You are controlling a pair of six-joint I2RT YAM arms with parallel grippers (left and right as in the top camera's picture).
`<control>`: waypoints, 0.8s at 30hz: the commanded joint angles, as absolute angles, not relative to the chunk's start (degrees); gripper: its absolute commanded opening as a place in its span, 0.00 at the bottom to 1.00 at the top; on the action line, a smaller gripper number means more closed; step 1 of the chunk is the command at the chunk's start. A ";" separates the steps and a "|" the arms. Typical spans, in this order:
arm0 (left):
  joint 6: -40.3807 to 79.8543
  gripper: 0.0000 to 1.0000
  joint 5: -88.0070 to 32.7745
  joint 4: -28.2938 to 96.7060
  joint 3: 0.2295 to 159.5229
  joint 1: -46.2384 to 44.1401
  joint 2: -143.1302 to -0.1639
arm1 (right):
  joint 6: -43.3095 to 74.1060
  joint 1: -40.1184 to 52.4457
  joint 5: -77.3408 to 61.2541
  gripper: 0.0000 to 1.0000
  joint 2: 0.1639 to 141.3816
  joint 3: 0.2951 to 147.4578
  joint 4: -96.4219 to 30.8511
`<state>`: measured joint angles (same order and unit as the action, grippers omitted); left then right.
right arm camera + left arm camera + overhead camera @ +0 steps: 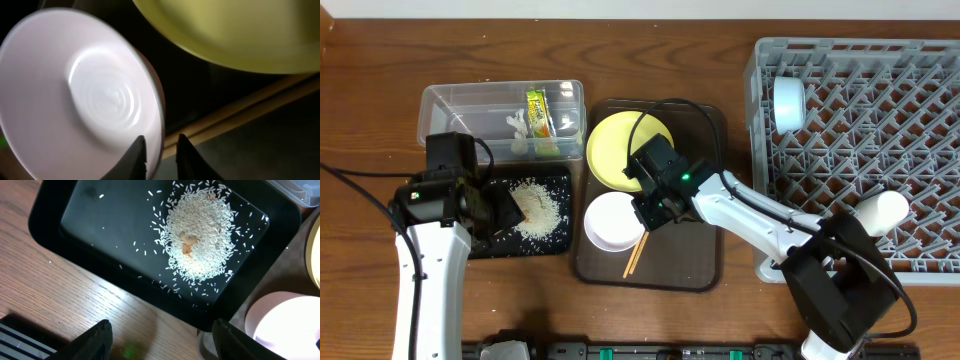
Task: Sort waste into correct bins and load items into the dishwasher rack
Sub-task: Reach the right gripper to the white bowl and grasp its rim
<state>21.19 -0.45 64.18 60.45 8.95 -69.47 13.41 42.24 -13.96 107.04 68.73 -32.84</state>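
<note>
Right wrist view shows the right gripper [161, 152] narrowed to a slim gap, straddling the rim of the white bowl [90, 100]. One finger is inside and one outside. A dark sliver shows beside the outer finger, so I judge the rim is not yet pinched.

The bowl sits on the brown serving tray [695, 270], near the yellow plate [615, 150]. The chopsticks [240, 112] lie just beside the outer finger.

That closeness is the first hazard. If the gripper closes or drops a little more, the outer finger may catch a chopstick and flick it off the tray. A pinch on a thin, glossy rim is also weak, so the bowl could swing or slip on the way to the dishwasher rack [880, 130], which stands well apart to the right. A tilted lift might knock the plate.

The left gripper [165, 345] is wide and holds nothing. It hangs over the left part of the black tray [50, 225], which holds the rice [200, 235]. A careless move there could nudge the tray and scatter grains.

The clear tub [440, 110] holds the snack wrapper [538, 112] and the white scraps [518, 128].
</note>
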 commanded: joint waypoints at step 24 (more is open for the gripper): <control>21.71 0.67 0.45 64.45 60.16 9.19 -68.90 | 15.62 38.39 -5.85 0.01 98.98 68.93 -33.23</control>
